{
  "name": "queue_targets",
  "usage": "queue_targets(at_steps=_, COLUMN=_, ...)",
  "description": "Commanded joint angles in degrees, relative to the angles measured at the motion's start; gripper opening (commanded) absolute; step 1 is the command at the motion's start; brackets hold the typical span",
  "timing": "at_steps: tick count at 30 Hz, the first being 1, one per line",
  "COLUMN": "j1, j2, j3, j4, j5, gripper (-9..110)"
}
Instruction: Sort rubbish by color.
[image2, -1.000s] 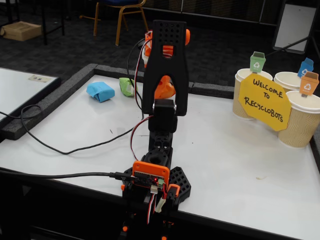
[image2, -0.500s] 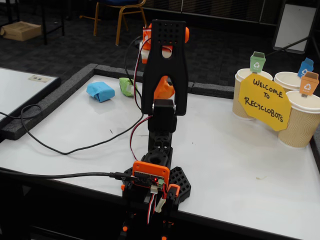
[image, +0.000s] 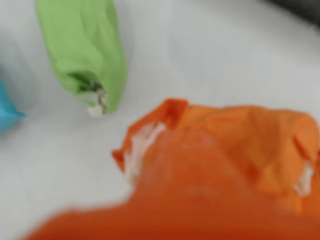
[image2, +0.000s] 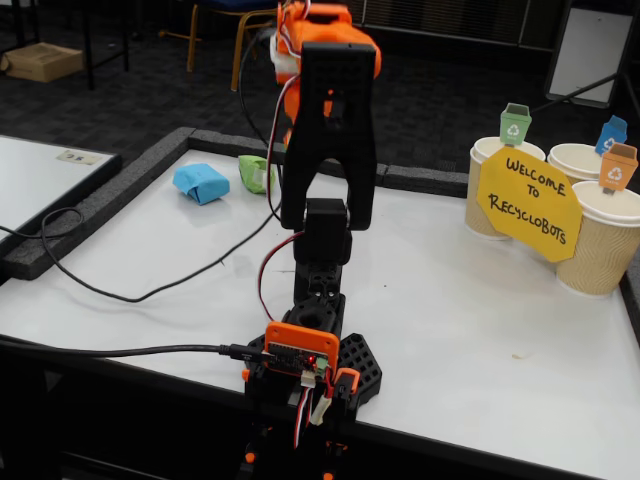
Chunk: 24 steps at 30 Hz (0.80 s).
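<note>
In the wrist view an orange crumpled paper wad fills the lower right, very close to the lens. My gripper is a blurred orange mass over the wad's lower edge and seems shut on it. The lime green wad lies on the white table beyond, and the light blue wad just shows at the left edge. In the fixed view the green wad and the blue wad lie at the table's far left, left of my raised black arm. That arm hides the fingertips there.
Three tan paper cups with small bin flags stand at the right, behind a yellow sign. A black cable loops across the table's left. A raised grey border rims the table. My base sits at the front edge.
My arm has lifted. The orange shape seen through the arm's gap a moment ago has gone up out of that gap, and the orange wrist parts now stand higher.
</note>
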Motion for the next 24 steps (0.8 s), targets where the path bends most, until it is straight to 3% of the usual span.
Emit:
queue_targets(at_steps=1, j1=-0.6, j2=14.7, j3=0.0, j4=0.1, j5=0.4, gripper=0)
queue_targets(at_steps=24, j1=1.8, j2=44.1, j3=13.3, j4=8.5, j5=0.4, gripper=0)
